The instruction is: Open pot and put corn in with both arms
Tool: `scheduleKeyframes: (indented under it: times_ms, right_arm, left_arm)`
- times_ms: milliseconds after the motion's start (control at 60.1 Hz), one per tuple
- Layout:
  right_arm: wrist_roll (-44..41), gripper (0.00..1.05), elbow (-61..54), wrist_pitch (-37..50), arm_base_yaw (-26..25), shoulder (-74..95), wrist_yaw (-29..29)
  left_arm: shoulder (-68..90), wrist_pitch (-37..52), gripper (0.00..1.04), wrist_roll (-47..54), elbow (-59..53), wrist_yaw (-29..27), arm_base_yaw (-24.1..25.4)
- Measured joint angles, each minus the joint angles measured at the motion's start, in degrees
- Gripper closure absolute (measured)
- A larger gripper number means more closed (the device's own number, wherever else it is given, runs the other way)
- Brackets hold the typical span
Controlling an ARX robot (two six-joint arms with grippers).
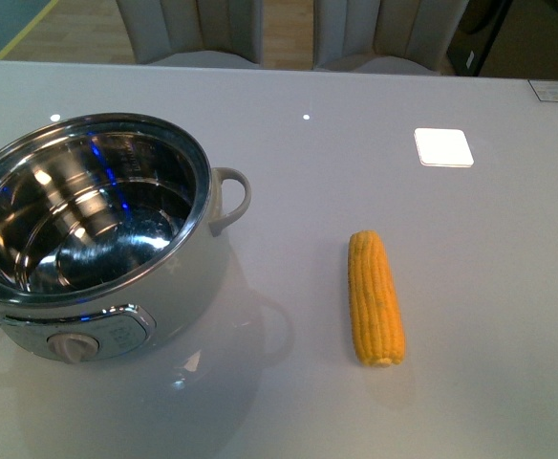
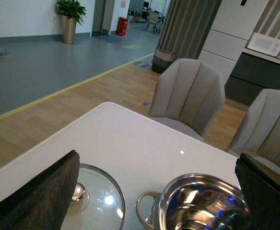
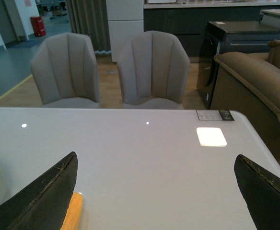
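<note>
The pot (image 1: 179,287) sits open on the left of the grey bench (image 1: 289,402) in the front view. Its steel inside is bare and shiny, its loop handle (image 1: 233,197) points right, and its knob (image 1: 74,346) faces the camera. The corn (image 1: 375,296) lies flat on the bench to the right of the pot, well apart from it, with its blunt end nearest the camera. A white square (image 1: 443,146) lies further back on the right, and two chairs (image 1: 191,29) stand behind the bench.

From the left wrist, the left fingers (image 2: 39,201) are spread wide and released, with nothing between them. Below them the glass lid (image 2: 101,194) lies on the bench just beside the pot's handle, its knob (image 2: 77,192) partly hidden by one finger. The pot's rim shows beside the other finger.

From the right wrist, the right fingers (image 3: 44,196) are also spread wide and hold nothing. One end of the corn peeks out beside one finger. The white square lies ahead on the bench, with the chairs beyond and a sofa (image 3: 255,72) off to the side.
</note>
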Motion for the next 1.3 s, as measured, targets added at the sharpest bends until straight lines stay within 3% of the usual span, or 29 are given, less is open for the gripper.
scheduleKeyframes:
  times_ms: [166, 216, 283, 449, 549, 682, 732, 781, 831, 1230, 1297]
  right_arm:
    - [0.00, 0.09, 0.00, 0.00, 0.00, 0.00, 0.00]
    - [0.00, 0.09, 0.00, 0.00, 0.02, 0.00, -0.02]
    - [0.00, 0.09, 0.00, 0.00, 0.02, 0.00, 0.04]
    - [0.00, 0.09, 0.00, 0.00, 0.00, 0.00, 0.09]
    - [0.00, 0.09, 0.00, 0.00, 0.02, 0.00, 0.07]
    - [0.00, 0.09, 0.00, 0.00, 0.02, 0.00, 0.02]
    - [0.00, 0.09, 0.00, 0.00, 0.02, 0.00, 0.02]
    - [0.02, 0.09, 0.00, 0.00, 0.02, 0.00, 0.04]
    - [0.02, 0.09, 0.00, 0.00, 0.02, 0.00, 0.09]
    - [0.02, 0.09, 0.00, 0.00, 0.02, 0.00, 0.09]
    - [0.02, 0.09, 0.00, 0.00, 0.02, 0.00, 0.09]
  left_arm:
    - [0.02, 0.00, 0.07, 0.17, -0.07, 0.76, 0.20]
    - [0.37, 2.80, 0.17, 4.42, -0.24, 9.31, 1.84]
    - [-1.90, 0.61, 0.28, 8.26, -0.24, 13.29, 0.68]
    - [-11.06, -8.76, 0.60, 12.15, 0.13, 8.50, -5.55]
    - [-19.45, -20.55, 0.78, 12.66, 0.37, 6.05, -7.65]
    - [-22.05, -22.62, 1.01, 12.87, 0.37, 2.86, -11.13]
    - [-22.29, -22.86, 1.01, 12.98, 0.37, 1.64, -12.35]
    - [-22.97, -23.78, 1.01, 13.00, 0.37, -5.73, -17.99]
    - [-23.28, -23.80, 1.01, 13.14, 0.39, -6.54, -21.29]
    - [-23.28, -23.85, 1.01, 13.16, 0.39, -7.52, -21.94]
    - [-23.28, -23.85, 0.93, 13.14, 0.39, -7.52, -21.94]
